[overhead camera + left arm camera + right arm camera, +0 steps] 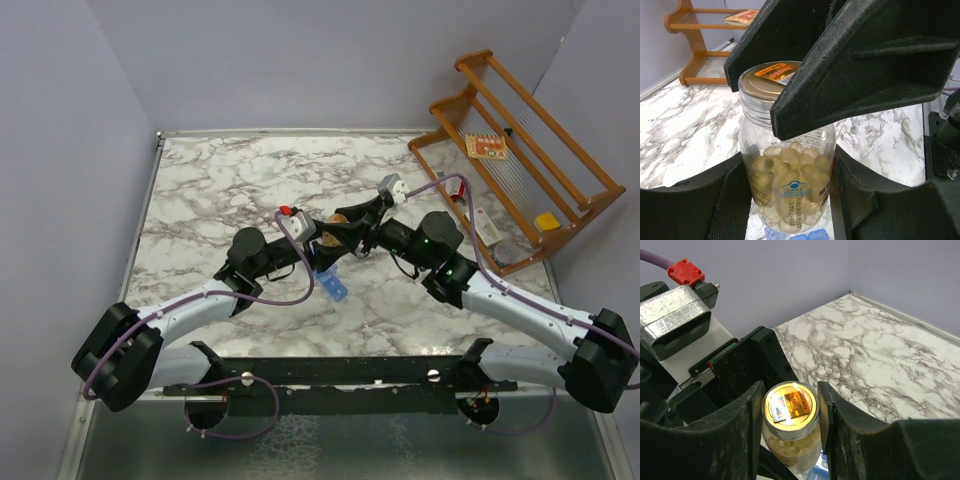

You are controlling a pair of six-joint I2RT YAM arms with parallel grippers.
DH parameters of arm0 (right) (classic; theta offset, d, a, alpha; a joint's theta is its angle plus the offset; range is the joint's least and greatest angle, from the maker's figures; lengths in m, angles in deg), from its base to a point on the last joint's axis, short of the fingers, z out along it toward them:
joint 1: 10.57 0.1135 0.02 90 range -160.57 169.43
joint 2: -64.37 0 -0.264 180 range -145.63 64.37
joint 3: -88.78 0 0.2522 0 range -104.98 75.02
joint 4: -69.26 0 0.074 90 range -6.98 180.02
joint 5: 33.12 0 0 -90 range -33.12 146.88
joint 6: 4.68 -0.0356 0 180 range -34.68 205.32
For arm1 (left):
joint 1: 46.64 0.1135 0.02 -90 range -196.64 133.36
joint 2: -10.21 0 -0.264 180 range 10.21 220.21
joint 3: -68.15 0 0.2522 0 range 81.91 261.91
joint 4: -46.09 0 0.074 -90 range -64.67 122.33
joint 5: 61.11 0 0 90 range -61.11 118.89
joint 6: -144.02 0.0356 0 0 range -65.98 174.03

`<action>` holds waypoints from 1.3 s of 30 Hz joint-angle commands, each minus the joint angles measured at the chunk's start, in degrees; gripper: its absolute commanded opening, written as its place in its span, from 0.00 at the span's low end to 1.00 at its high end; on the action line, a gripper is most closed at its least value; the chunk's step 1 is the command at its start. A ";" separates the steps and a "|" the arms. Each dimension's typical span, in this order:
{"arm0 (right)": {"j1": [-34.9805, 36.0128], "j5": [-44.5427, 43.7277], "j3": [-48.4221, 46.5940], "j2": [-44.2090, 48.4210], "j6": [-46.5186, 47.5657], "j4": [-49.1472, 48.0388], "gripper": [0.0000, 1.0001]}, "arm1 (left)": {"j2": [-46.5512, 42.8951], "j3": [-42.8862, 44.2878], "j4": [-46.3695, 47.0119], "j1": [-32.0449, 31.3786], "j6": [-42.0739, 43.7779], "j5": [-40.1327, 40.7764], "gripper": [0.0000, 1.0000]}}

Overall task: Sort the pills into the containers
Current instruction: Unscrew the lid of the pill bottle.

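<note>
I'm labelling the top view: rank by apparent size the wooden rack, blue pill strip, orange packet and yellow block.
1. Brown wooden slatted rack.
2. Translucent blue plastic pill strip and flat orange printed packet: alike, strip partly hidden under arms.
3. Small yellow block.

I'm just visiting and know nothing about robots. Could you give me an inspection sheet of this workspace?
Surface: marble table, no spills seen.
Job's things: blue containers lie beneath the pill bottle of pale capsules.
Clutter: small items in a wooden rack, far right.
Hands: left hand grips the bottle's body; right hand brackets its gold top, contact unclear.
Cables: purple cable along each arm.
Surroundings: lilac walls.
</note>
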 commanded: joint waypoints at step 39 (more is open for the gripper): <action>0.45 20.93 -0.25 18.11 10.38 7.49 0.72 | 2.50 5.14 6.70 -2.33 -0.17 -43.45 0.00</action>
